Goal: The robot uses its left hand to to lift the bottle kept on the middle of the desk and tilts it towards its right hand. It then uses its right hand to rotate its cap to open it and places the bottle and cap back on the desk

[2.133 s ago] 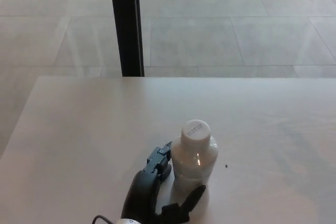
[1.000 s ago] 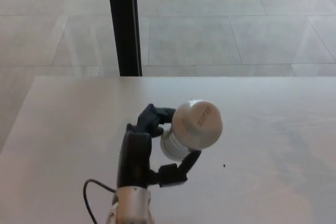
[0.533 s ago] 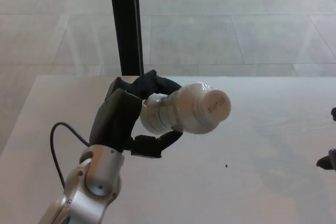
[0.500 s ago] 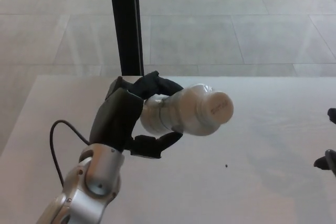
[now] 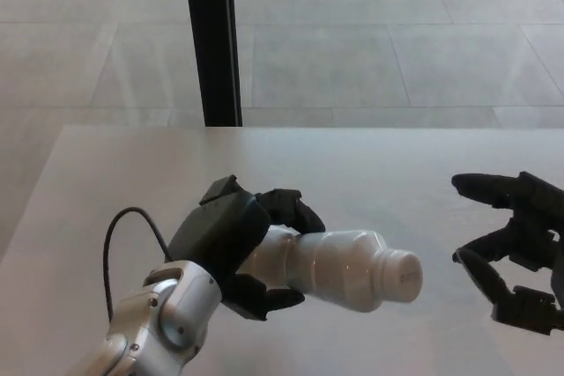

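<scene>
A white plastic bottle (image 5: 339, 264) hangs in the air over the desk, lying almost on its side. Its white cap (image 5: 404, 274) points right, toward my right hand. My left hand (image 5: 240, 242) is shut on the bottle's lower body, fingers wrapped over the top and thumb underneath. My right hand (image 5: 512, 245) has come in from the right edge and stands open, fingers spread, a short gap away from the cap and not touching it.
The pale desk (image 5: 132, 182) fills the lower picture, its far edge near the tiled floor. A black vertical post (image 5: 211, 37) stands behind the desk at the back left. A black cable (image 5: 119, 231) loops from my left wrist.
My left hand lifted the bottle off the desk and tipped it from upright to nearly horizontal, cap to the right. My right hand has moved in from the right edge toward the cap.
</scene>
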